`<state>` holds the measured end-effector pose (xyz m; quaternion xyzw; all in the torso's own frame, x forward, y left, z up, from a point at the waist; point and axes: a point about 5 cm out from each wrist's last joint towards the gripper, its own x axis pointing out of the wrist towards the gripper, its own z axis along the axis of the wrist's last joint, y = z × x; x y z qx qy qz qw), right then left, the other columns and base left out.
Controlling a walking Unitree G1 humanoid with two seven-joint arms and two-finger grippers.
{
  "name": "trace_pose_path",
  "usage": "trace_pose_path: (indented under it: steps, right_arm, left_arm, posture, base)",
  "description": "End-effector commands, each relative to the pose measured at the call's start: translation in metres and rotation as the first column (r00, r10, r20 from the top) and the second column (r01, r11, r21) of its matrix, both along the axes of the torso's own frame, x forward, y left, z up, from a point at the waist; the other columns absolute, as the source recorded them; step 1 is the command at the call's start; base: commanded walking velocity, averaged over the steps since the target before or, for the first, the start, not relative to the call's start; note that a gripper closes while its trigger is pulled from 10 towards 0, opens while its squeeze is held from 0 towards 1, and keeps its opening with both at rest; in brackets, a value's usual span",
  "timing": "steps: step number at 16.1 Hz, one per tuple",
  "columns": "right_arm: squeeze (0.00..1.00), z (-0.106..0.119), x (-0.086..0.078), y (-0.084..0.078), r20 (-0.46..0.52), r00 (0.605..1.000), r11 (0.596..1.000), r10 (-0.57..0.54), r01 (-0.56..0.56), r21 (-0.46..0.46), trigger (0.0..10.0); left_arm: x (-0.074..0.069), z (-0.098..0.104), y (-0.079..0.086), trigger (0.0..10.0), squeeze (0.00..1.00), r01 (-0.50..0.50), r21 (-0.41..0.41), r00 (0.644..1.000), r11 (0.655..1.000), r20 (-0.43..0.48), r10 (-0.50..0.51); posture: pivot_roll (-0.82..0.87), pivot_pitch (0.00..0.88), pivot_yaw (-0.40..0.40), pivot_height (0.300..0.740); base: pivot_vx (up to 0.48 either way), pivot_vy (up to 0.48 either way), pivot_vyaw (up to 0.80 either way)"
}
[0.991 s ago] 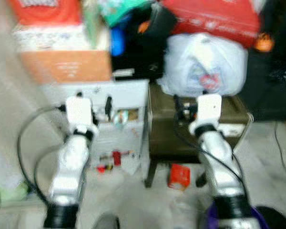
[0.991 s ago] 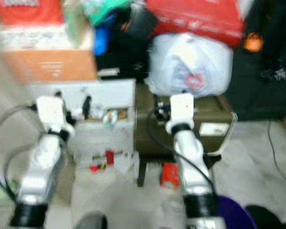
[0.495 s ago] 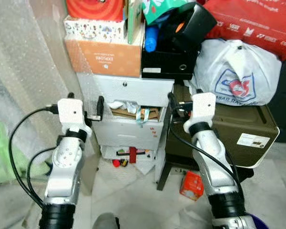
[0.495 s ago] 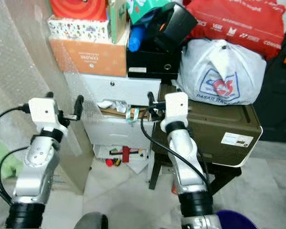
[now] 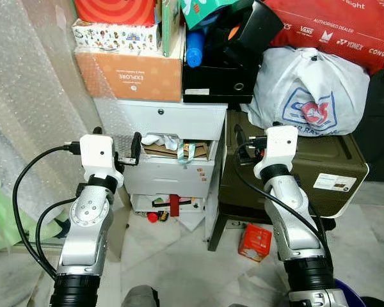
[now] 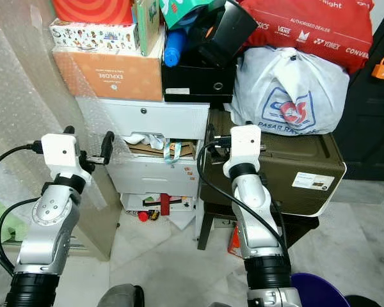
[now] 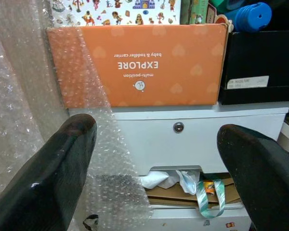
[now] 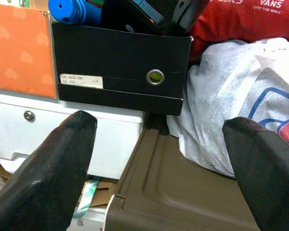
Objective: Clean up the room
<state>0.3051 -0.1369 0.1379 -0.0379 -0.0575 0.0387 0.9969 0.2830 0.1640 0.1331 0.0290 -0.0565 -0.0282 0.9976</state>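
A: What do the head views show?

B: A white drawer unit (image 5: 173,157) stands at the centre of the frame, its middle drawer ajar with paper and a ribbon (image 5: 189,153) spilling out. An orange box (image 5: 129,73) sits on top of it at the upper left, a black box (image 5: 217,83) beside that. To the right is an olive-brown case (image 5: 294,173) carrying a white plastic bag (image 5: 307,96), with a red bag (image 5: 336,29) in the upper right corner. Small red items (image 5: 163,208) lie on the floor under the drawers, and a red carton (image 5: 255,242) sits on the floor below the case, lower centre.

A: And the hands?

B: The left hand (image 5: 115,148) is raised at left centre, just in front of the drawer unit, fingers spread and grasping nothing. The right hand (image 5: 240,142) is up at right centre, before the case; from here I cannot tell its state.

A: Left wrist view?

B: Its two black fingers (image 7: 62,168) stand wide apart at the lower corners, released. Between them are the orange box, the top drawer's lock (image 7: 178,127) and bubble wrap (image 7: 33,110) along the left.

A: Right wrist view?

B: Fingers (image 8: 48,173) also well apart, empty, framing the black box (image 8: 120,67), the case lid (image 8: 183,192) and the white bag (image 8: 231,110) at right.
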Motion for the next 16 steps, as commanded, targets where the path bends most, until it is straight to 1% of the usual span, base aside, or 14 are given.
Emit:
trace_pose_path:
  steps: [1,4,6,8,16]
  right_arm:
    - [0.00,0.0013,0.0023,-0.0011,-0.005,1.000,1.000,-0.009,0.009,0.005,10.0]
    - [0.00,-0.0001,0.0024,-0.0003,-0.013,1.000,1.000,-0.004,0.004,-0.006,10.0]
    - [0.00,0.0004,0.0023,0.0016,-0.005,1.000,1.000,0.004,-0.004,-0.023,10.0]
    - [0.00,0.0006,0.0031,0.0002,-0.006,1.000,1.000,-0.001,0.001,-0.014,10.0]
    - [0.00,0.0018,0.0042,-0.0005,0.004,1.000,1.000,-0.008,0.008,-0.026,10.0]
  left_arm:
    - [0.0021,-0.0005,-0.0003,10.0,0.00,0.001,0.000,1.000,1.000,-0.012,-0.001]
    - [0.0018,-0.0008,-0.0009,10.0,0.00,0.004,0.003,1.000,1.000,-0.012,-0.004]
    - [0.0017,-0.0006,-0.0016,10.0,0.00,0.009,0.007,1.000,1.000,-0.011,-0.009]
    - [0.0024,-0.0004,-0.0023,10.0,0.00,0.011,0.009,1.000,1.000,-0.008,-0.011]
    - [0.0034,0.0013,-0.0068,10.0,0.00,0.016,0.031,1.000,0.999,0.008,-0.016]
  posture:
    - [0.02,0.000,-0.043,0.740]
    - [0.02,0.000,-0.043,0.740]
    - [0.02,0.000,-0.043,0.740]
    - [0.02,0.000,-0.048,0.740]
    - [0.02,0.000,-0.050,0.740]
  base:
    - [0.000,0.000,0.00]
    - [0.000,0.000,0.00]
    - [0.000,0.000,0.80]
    - [0.000,0.000,0.80]
    - [0.000,0.000,0.80]
